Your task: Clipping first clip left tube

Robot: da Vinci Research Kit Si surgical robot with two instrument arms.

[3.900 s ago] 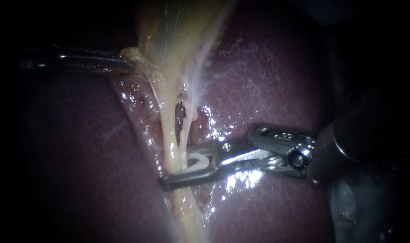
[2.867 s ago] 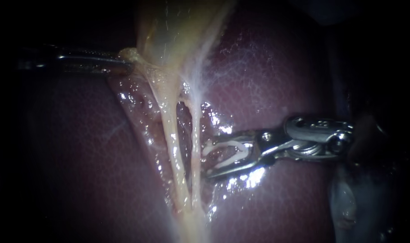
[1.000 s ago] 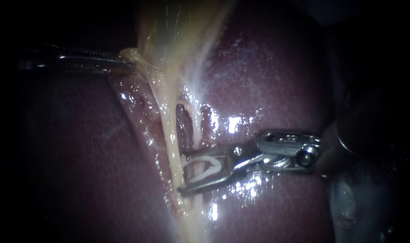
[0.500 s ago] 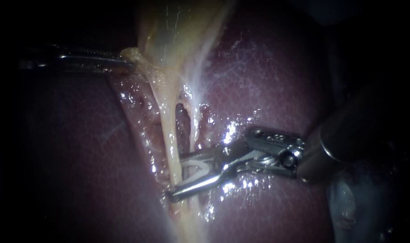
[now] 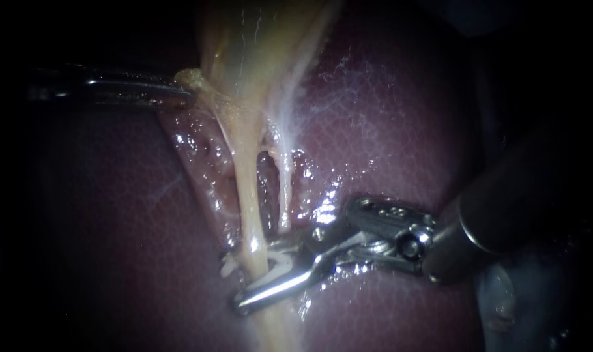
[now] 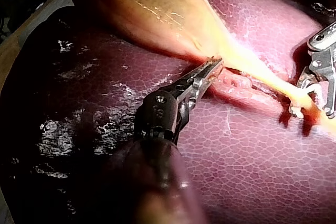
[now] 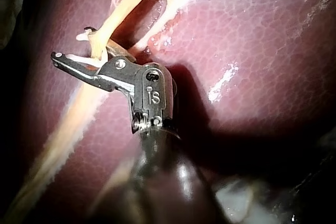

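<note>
— Watching the right instrument point(image 5: 251, 277), has it got the left tube point(image 5: 247, 189)?

— I think so. Its jaws press on the white clip point(image 5: 274, 264) from both sides, and the clip sits round the left tube low down, with one white end poking out past the tube's far side.

— And the left instrument point(image 5: 179, 88)?

— Clenched on a fold at the edge of the gallbladder point(image 5: 251, 45), pulling it sideways so both tubes stand taut off the liver point(image 5: 388, 130).

— So how should the squeeze go?

— Square across the tube, evenly, with no dragging. The clip's end shows beyond the tube, which is what you want before closing fully. The pull on the gallbladder should not slacken while it closes.

— What can't you see?

— The right tube point(image 5: 285, 189) runs just beside and vanishes behind the upper jaw, so it may be clear of the clip, but I cannot be sure. The upper jaw's tip is hidden behind the tube. I cannot tell whether the clip has locked. Both shafts fade into the dark.
</note>
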